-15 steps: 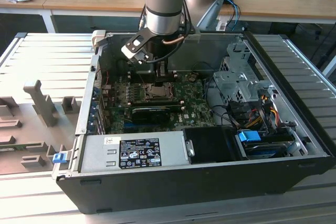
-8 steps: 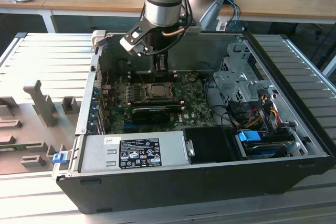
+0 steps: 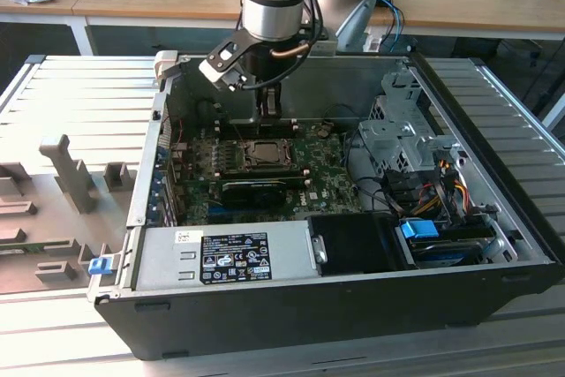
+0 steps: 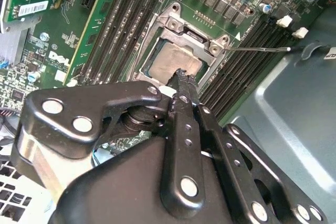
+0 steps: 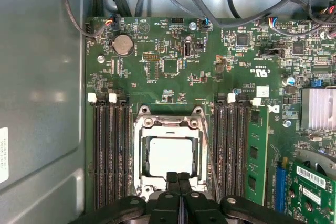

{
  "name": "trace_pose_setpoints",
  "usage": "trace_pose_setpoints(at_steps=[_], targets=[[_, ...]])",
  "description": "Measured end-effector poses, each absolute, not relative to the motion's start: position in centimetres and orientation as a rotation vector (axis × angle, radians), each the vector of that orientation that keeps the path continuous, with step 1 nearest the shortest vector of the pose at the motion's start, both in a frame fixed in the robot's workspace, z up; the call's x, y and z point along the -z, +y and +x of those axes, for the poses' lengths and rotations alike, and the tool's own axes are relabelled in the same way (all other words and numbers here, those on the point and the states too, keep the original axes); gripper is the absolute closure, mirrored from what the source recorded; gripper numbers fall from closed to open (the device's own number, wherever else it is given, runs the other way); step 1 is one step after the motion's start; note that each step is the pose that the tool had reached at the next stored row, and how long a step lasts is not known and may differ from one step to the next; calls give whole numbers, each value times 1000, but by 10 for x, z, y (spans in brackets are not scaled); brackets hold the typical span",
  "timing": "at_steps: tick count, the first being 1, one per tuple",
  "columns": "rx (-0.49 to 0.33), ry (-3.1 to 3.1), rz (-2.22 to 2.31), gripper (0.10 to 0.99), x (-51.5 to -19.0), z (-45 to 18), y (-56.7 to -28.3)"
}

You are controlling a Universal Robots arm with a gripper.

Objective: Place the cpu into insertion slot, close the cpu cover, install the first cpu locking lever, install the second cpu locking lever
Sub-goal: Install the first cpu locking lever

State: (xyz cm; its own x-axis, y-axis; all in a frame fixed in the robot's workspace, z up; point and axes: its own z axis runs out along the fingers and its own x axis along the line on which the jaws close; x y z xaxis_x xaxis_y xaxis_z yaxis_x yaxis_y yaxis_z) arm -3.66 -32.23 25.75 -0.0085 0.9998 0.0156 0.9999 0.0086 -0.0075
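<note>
The open computer case [image 3: 353,311] lies on its side on a ribbed metal table [image 3: 79,94]. The arm reaches down into the case from the far side. The gripper [image 3: 269,115] hangs over the motherboard [image 3: 322,174], just beyond the insertion slot [image 3: 265,154]. In both wrist views its two black fingers [image 5: 172,178] are pressed together tip to tip, with nothing between them. The tips sit over one edge of the slot's metal frame [image 5: 145,123], and whether they touch it cannot be told. The cpu [image 5: 170,157] sits in the slot as a pale grey square lying flat. The cpu cover [image 5: 170,134] is down around it, so the chip shows through the cover's cut-out centre. In the second wrist view the cpu [image 4: 176,61] lies just past the closed fingertips [image 4: 182,74]. There a thin locking lever [image 4: 260,49] sticks out sideways from a corner of the frame, over a bank of black memory slots [image 4: 247,61]. In the first wrist view, banks of memory slots [image 5: 111,150] flank the socket, and a coin cell [image 5: 123,45] sits farther off on the board. At the near edge of the case, toward the exterior view's left, lies the grey power supply [image 3: 225,258]. A metal drive cage [image 3: 397,139] stands toward the exterior view's right.
</note>
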Motion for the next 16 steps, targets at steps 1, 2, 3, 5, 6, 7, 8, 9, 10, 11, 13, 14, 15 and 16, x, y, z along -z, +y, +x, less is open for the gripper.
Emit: trace_pose_setpoints(at_steps=[1,2,3,5,6,7,8,9,10,11,13,14,15,16], targets=[[9,-2219,-2201,980,-258,-37,-322],[9,-2219,-2201,980,-258,-37,-322],[9,-2219,-2201,980,-258,-37,-322],[9,-2219,-2201,980,-258,-37,-322],[9,-2219,-2201,980,-258,-37,-322],[9,-2219,-2201,980,-258,-37,-322],[9,-2219,-2200,980,-259,-37,-322],[8,-2219,-2201,980,-259,-37,-322],[9,-2219,-2201,980,-260,-37,-322],[9,-2219,-2201,980,-260,-37,-322],[9,-2219,-2201,980,-261,-37,-322],[9,-2219,-2200,980,-262,-37,-322],[9,-2219,-2201,980,-262,-37,-322],[9,-2219,-2201,980,-263,-37,-322]])
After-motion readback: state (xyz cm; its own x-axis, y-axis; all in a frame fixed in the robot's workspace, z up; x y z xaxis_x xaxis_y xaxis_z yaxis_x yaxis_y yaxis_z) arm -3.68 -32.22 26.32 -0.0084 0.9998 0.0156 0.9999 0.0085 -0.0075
